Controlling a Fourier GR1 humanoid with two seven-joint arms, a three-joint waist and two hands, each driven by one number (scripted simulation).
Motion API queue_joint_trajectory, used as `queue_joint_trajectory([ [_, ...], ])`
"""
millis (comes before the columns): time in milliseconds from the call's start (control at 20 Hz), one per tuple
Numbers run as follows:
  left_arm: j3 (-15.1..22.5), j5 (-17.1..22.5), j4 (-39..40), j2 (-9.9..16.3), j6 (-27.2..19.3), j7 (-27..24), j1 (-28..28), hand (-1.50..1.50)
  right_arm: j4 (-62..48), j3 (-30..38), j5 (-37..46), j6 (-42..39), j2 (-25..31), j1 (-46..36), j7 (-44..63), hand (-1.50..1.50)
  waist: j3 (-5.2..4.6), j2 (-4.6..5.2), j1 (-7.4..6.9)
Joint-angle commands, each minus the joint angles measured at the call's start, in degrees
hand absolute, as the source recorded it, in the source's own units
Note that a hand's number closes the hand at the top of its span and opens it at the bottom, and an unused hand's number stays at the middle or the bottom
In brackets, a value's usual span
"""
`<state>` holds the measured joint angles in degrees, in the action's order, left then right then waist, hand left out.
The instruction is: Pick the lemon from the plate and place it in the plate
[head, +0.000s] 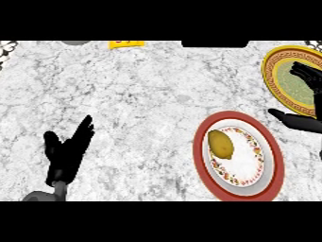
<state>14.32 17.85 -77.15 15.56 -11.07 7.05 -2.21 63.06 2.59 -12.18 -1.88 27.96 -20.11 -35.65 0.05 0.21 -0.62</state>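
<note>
Right, here is the counter from above.
Counter: pale grey marble point(135, 94) fills the view, with a patterned black-and-white strip along its far left edge.
Lemon: the lemon point(221, 144) lies on the red plate, on the left part of the white centre, long axis running near to far. Nothing touches it.
Red plate: the red plate point(204, 163) has a wide red rim and a flowered ring inside; it sits at the lower right of the counter.
Gold plate: the gold plate point(271, 59) sits at the far right, beyond the red one, with a yellow patterned rim and a green centre. The two plates lie close but apart.
Right hand: the right hand point(318, 101) is over the near side of the gold plate, fingers straight and spread upward over the green centre, thumb stretched out to the left above the gap between the plates. It holds nothing and is clear of the lemon.
Left hand: the left hand point(65, 153) rests at the lower left, well apart from both plates, fingers straight and together, pointing up, thumb out to the side, empty.
Far edge: a yellow object point(126, 43) shows at the top, cut off by the frame.
</note>
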Motion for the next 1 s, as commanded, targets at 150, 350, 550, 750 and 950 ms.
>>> queue_joint_trajectory([
  [150, -0.45, -1.18, -1.03, -1.16, -0.48, 1.73, -0.65, 0.00, 2.75, -2.99, 6.00, -6.96, 8.38, 0.58, 3.74, -1.50, -0.08, -0.33, 0.72],
  [350, -1.84, 0.28, 1.08, -0.73, 1.19, 1.36, -1.14, 0.00, 5.56, -10.40, 14.59, -9.61, 13.90, 1.08, 8.97, -1.50, -0.21, -0.39, 1.15],
  [550, -1.56, -1.18, -0.23, -0.86, 0.27, 2.12, -1.11, 0.00, 13.59, -13.18, 17.21, -10.70, 14.10, -2.26, 19.18, -1.50, -0.16, -0.39, 0.70],
  [750, -0.18, -1.33, -6.40, -0.79, 0.70, 2.61, 4.94, 0.00, 18.64, -15.61, 22.00, -9.50, 12.87, 0.91, 26.04, -1.50, -0.09, -0.41, 0.29],
  [950, -1.36, -3.05, -1.42, -3.21, -0.24, 2.70, -0.49, 0.00, 25.35, -18.52, 27.11, -8.79, 10.06, 5.01, 30.82, -1.50, -0.08, -0.30, 0.87],
])
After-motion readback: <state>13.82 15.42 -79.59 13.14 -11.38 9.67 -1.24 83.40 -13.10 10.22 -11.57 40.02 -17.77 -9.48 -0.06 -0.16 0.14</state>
